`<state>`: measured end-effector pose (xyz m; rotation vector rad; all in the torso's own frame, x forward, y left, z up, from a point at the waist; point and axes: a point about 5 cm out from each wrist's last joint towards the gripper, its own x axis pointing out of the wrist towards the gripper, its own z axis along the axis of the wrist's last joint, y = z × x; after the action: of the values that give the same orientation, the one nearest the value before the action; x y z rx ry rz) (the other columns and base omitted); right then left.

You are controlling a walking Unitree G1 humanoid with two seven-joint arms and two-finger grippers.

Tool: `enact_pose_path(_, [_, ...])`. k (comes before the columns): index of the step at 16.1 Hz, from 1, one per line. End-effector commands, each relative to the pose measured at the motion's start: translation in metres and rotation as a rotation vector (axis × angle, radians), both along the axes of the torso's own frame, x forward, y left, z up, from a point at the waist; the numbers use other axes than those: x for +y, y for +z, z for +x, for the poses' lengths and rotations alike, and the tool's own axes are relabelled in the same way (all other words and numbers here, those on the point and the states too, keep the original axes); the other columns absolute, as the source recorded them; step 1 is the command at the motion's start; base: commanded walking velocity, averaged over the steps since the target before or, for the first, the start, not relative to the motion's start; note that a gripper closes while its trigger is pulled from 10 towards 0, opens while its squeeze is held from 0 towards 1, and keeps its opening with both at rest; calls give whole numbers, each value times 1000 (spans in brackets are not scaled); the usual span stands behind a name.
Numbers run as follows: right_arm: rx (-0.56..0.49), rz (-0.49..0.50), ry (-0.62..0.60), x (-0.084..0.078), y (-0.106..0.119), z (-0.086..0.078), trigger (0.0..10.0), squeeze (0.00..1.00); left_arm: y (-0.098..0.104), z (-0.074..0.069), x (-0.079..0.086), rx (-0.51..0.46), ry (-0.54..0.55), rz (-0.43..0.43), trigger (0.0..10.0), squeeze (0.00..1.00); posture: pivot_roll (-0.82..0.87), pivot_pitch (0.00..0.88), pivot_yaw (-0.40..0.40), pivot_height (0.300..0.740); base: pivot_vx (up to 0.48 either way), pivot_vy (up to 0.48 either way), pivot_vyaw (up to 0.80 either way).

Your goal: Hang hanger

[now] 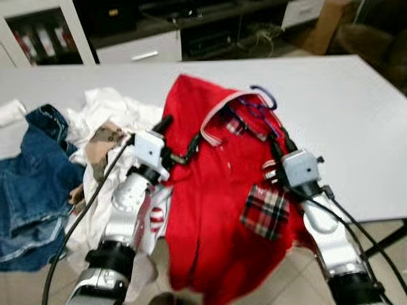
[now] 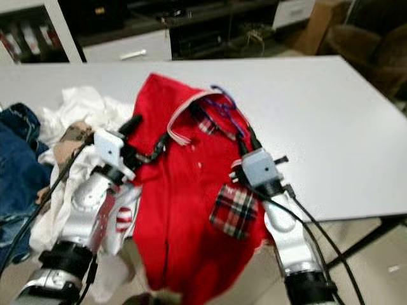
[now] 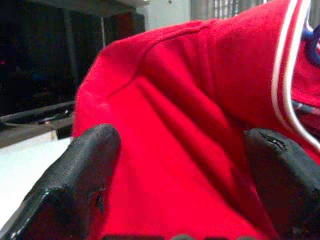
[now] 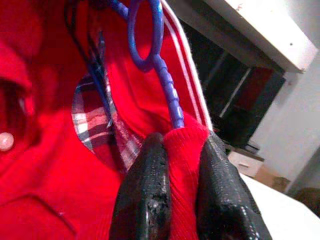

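- Red shirt [image 1: 216,190] lies on white table [image 1: 356,121], lower part hanging over the near edge; plaid pocket [image 1: 265,211] on front, striped collar [image 1: 213,124] at top.
- Blue hanger [image 4: 160,65] sits inside shirt at collar; its hook [image 1: 266,96] pokes out just past the collar, beyond the R gripper tips.
- R gripper [image 4: 182,145]: fingers [image 4: 145,190] narrow, pinching a fold of red cloth w/ hanger's blue stem rising right out of the pinch. Cannot tell if the stem itself is caught.
- L gripper [image 3: 182,150]: fingers [image 3: 85,165] wide apart, shirt's shoulder cloth between them & just ahead; pads not pressing on it.
- In head view L gripper reaches in at shirt's left side, near the collar.
- To L arm's outer side: white clothes [image 1: 108,108], then jeans [image 1: 32,178], heaped on table.
- Beyond table: dark shelving [image 1: 210,25], blurred.
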<state>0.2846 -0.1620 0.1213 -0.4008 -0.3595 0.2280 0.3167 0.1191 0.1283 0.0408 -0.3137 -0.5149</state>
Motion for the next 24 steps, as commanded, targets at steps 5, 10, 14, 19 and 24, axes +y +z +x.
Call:
enact_pose_path(5, [-49, 24, -15, -4, 12, 3, 10000, 0, 1, 1, -7, -3, -18, 23, 10000, 0, 40, 3, 22, 740, 106, -190, 0])
enact_pose_path(10, [-45, 23, -13, -4, 12, 3, 10000, 0, 1, 1, -7, -2, -15, 25, 10000, 0, 42, 1, 21, 740, 346, -328, 0])
enact_pose_path(14, [-45, 24, -10, -3, 12, 4, 10000, 0, 1, 2, -6, -2, -11, 22, 10000, 0, 45, 0, 21, 740, 353, -234, 0])
enact_pose_path(19, [-42, 27, -5, -1, 11, 4, 10000, 0, 1, 1, -5, -2, -6, 20, 10000, 0, 49, 0, 21, 740, 0, 0, 0])
enact_pose_path(24, [-41, 26, -5, -1, 11, 4, 10000, 0, 1, 2, -5, -3, -6, 18, 10000, 0, 48, 0, 21, 740, 0, 0, 0])
